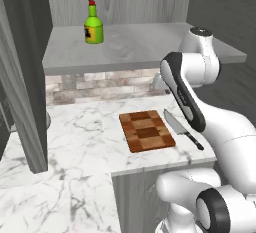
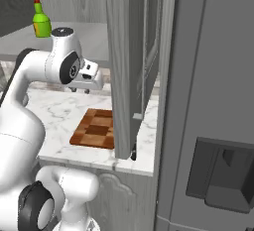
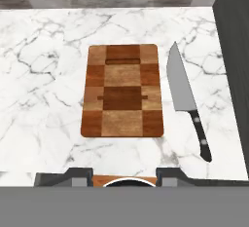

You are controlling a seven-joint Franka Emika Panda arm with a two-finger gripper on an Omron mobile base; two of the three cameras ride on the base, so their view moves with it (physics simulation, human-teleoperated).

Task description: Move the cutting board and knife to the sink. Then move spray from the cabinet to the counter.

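Cutting board (image 3: 121, 91) is seen lying flat on the white marble counter (image 1: 80, 127). The knife (image 3: 186, 99) is laid just beside the board, on its right in the hand view, not touching it, with its black handle toward the counter's front edge. The gripper (image 2: 80, 90) is held above the counter, back from the board, with nothing in it; its jaws stand wide open. The green spray (image 1: 93, 24) is stood upright on the pale shelf of the cabinet (image 1: 130, 47).

Checkered cutting board (image 3: 122, 91) flat on marble counter (image 3: 44, 89), knife (image 3: 186, 104) just beside
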